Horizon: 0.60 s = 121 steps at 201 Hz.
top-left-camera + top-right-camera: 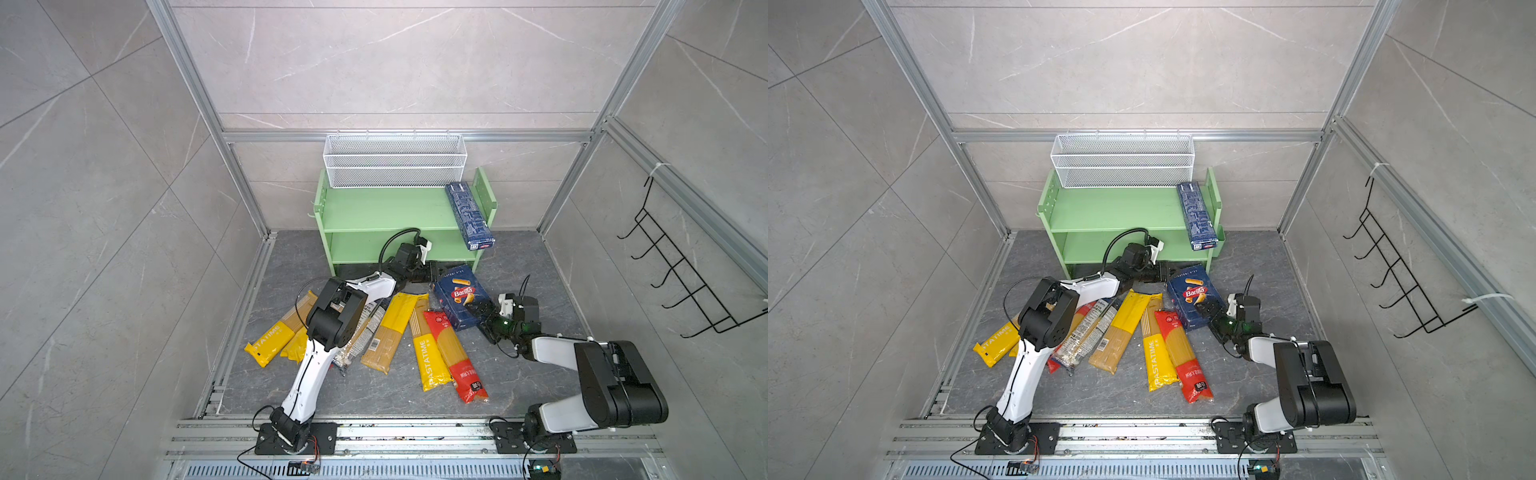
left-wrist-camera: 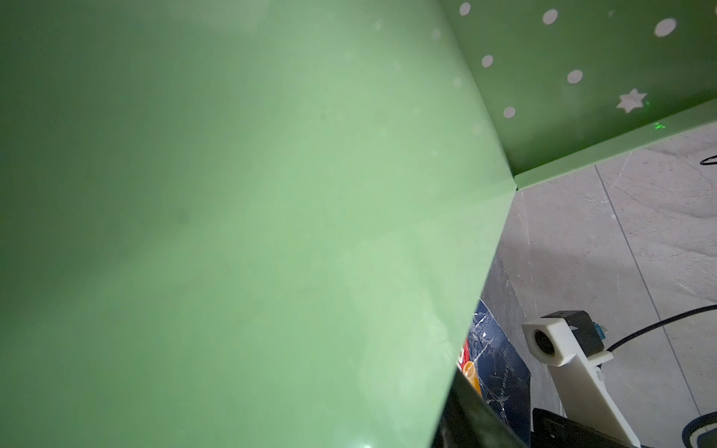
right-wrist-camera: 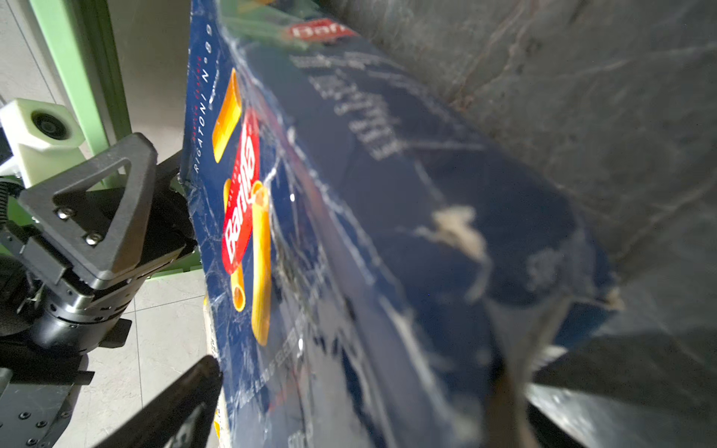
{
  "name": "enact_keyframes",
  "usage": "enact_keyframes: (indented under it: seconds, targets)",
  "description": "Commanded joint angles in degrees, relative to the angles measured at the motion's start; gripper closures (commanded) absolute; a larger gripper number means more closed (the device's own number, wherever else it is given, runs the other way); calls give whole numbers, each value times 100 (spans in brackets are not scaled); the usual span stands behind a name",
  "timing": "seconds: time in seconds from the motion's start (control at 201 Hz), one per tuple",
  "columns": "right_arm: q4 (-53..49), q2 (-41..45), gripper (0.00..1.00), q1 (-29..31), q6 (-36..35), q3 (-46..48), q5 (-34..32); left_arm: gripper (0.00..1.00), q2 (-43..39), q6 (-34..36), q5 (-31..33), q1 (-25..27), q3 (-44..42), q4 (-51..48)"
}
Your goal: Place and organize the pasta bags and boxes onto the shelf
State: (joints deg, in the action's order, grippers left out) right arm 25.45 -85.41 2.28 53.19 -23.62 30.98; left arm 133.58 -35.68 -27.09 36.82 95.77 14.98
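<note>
**A:** What's the biggest thing there?

**B:** The green shelf (image 1: 374, 216). It rises right ahead of the left pincer (image 1: 432, 272), whose tips sit low by the front edge of the lower board. It stands well beyond the right pincer (image 1: 481, 319).

**A:** And next?

**B:** The spaghetti bags (image 1: 392, 332). Several lie fanned out on the grey floor (image 1: 374, 395), behind both pincers, towards the arm bases. The left arm crosses over a few of them. A red bag (image 1: 455, 357) and a yellow PASTATIME bag (image 1: 430, 361) lie nearest the right pincer, to its left.

**A:** The boxes?

**B:** The wide Barilla box (image 1: 457, 297) is on the floor between the two pincers. The left one is at its far corner by the shelf and the right one is at its near corner. The narrow blue box (image 1: 469, 216) lies on the top board, above the left pincer and to its right, beside the end panel. Its near end hangs over the front edge.

**A:** Is either pincer holding anything?

**B:** The right one is spread wide, with the Barilla box (image 3: 388, 232) between its fingers (image 3: 182, 403), released rather than clenched. The left one (image 3: 170, 182) touches that box's corner. I cannot tell whether it is released or clenched.
</note>
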Motion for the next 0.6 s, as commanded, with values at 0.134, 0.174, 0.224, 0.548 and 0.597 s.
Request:
enact_keyframes:
  seconds: [0.134, 0.174, 0.224, 0.548, 0.597]
  targets:
    - [-617, -577, 1, 62, -39, 255, 1, 47, 407, -159, -674, 340, 107, -718]
    - [-605, -591, 1, 75, -45, 251, 39, 47, 409, -150, -682, 367, 90, -744]
    - [-587, -576, 1, 79, -54, 274, 58, 47, 390, -143, -700, 410, 49, -743]
    - [-753, 13, 1, 77, -80, 534, 30, 49, 236, -123, -753, 681, -274, -752]
    - [-849, 169, 1, 75, -89, 572, 5, 50, 244, -118, -791, 714, -280, -752]
